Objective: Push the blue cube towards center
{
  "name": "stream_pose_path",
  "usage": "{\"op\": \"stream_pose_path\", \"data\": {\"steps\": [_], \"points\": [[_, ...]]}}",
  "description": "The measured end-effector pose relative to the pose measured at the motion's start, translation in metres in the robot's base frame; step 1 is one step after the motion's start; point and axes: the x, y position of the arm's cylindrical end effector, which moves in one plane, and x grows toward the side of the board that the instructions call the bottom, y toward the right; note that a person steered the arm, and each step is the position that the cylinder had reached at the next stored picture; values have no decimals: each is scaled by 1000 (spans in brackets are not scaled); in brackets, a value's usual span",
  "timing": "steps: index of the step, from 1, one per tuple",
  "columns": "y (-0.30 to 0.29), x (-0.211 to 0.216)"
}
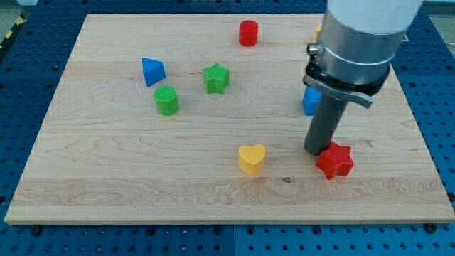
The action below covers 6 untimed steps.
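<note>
The blue cube [310, 102] sits at the view's right, half hidden behind the arm's grey body. My tip [317, 151] rests on the board below the blue cube, just left of and touching or nearly touching the red star [335, 161]. The wooden board [106, 185] fills most of the view.
A yellow heart [252, 158] lies left of my tip. A green star [216, 78], a green cylinder [167, 100] and a blue triangular block [152, 71] sit at the left centre. A red cylinder [248, 33] stands near the top edge. An orange block edge peeks out behind the arm [316, 33].
</note>
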Motion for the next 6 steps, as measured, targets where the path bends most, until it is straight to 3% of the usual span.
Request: {"op": "stream_pose_path", "data": {"steps": [2, 4, 6], "points": [[45, -37], [41, -81], [15, -84]]}}
